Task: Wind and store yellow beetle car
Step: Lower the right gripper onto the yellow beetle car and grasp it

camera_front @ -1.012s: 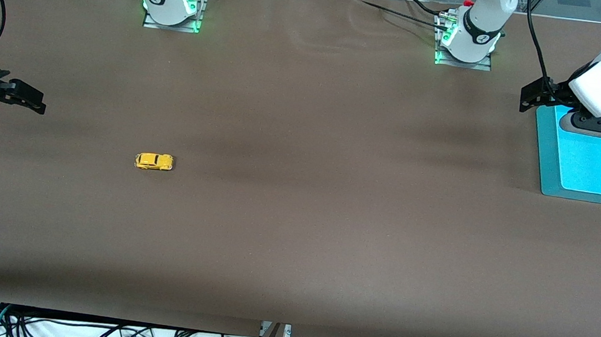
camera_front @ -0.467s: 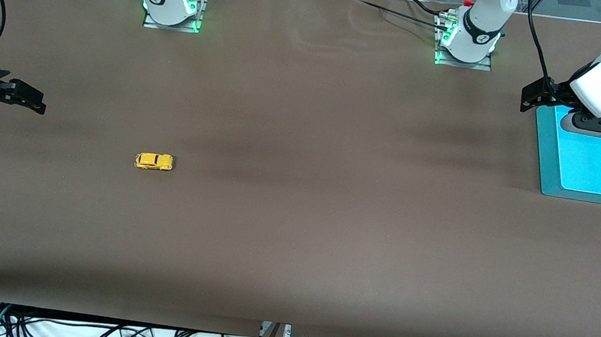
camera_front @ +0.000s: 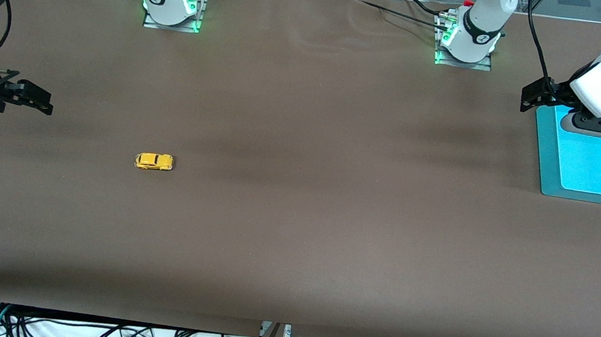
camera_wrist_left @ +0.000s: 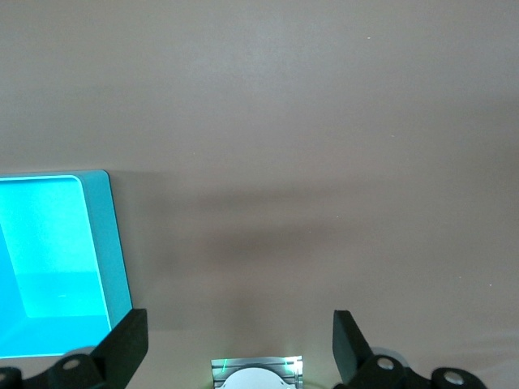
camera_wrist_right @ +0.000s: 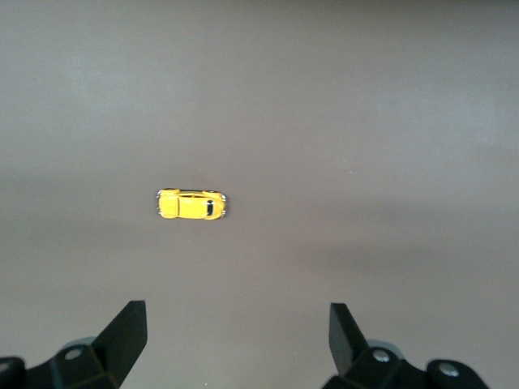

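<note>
The yellow beetle car [camera_front: 154, 161] is seen resting on its wheels on the bare tabletop [camera_front: 295, 218], toward the right arm's end, untouched and with free space all around it, so it can be approached from above.

The right claw [camera_wrist_right: 235, 336] is held released in the air near the car, toward the table edge at that end; its wrist view frames the car between the spread fingers, which suggests a lining-up for the pick.

The left claw [camera_wrist_left: 239, 344] is held released over the edge of the turquoise tray [camera_front: 591, 165], well apart from the car, where it waits, probably because storing is to be done there.
</note>
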Action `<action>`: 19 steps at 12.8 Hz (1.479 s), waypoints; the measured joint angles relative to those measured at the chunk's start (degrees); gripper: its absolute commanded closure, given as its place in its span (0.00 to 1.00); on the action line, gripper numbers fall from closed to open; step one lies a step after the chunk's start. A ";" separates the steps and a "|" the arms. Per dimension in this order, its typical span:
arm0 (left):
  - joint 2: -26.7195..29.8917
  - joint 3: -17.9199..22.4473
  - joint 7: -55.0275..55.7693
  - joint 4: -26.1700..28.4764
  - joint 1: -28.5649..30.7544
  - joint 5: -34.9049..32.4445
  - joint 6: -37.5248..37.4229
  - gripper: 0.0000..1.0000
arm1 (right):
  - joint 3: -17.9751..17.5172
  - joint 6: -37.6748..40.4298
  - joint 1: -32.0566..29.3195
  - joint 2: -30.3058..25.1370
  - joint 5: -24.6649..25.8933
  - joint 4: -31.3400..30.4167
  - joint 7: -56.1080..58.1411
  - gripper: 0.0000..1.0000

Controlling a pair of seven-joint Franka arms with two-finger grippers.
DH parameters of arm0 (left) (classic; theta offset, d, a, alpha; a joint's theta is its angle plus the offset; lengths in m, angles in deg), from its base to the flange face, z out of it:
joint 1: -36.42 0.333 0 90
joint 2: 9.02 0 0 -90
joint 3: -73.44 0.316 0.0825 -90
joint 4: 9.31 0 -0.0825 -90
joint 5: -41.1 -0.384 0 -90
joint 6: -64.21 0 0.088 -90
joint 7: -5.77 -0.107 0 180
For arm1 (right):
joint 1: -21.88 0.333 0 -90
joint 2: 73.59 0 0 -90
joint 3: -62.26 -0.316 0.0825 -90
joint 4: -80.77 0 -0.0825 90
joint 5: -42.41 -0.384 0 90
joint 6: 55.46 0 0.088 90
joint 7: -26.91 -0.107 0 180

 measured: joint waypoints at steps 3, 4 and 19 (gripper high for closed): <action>0.00 0.00 0.00 0.00 0.03 0.00 0.00 0.00 | -0.29 0.00 3.53 0.07 0.00 -0.45 -0.17 0.01; 0.00 0.00 0.00 0.00 0.04 0.00 0.00 0.00 | -0.32 0.00 4.53 0.17 0.00 -0.56 -0.27 0.01; 0.00 0.03 0.00 0.00 0.25 0.00 -0.03 0.00 | 0.91 -14.91 9.98 9.32 0.28 -14.46 45.20 0.01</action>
